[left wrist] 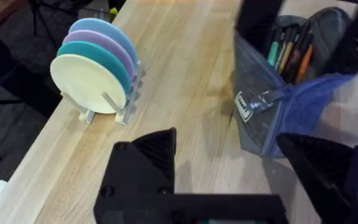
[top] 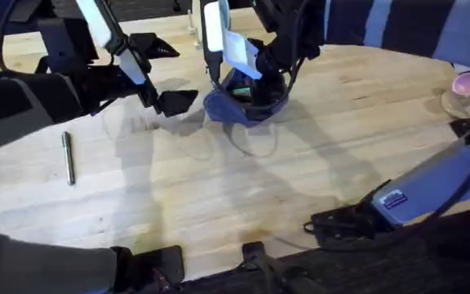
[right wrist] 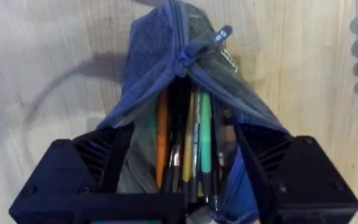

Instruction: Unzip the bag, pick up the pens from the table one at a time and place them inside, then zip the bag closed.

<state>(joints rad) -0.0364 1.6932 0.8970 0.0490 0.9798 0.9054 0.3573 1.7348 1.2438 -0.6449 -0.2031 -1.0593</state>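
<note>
1. I see the bag (top: 243, 102) standing open on the table (top: 219, 196), far from me, with its zipper pulled back.
2. Lots of pens (right wrist: 194, 146) are inside the bag already: orange, green, yellow and dark ones.
3. One grey pen (top: 68, 157) lies flat on the table, well to the left of the bag.
4. My right gripper (right wrist: 185, 180) is spread wide at the mouth of the bag, one finger on each side. I think it is propping the bag open, not pinching anything.
5. My left gripper (left wrist: 229, 180) is wide open just left of the bag. It holds nothing.
6. The zipper tab (left wrist: 263, 99) hangs at the bag's near end, close to my left gripper.
7. If my right gripper lets go too fast, I think the bag could flop over and pens could spill.
8. If I zip up now, the grey pen gets left out.
9. The grey pen is thin and round. It may roll when I grab it.
</note>
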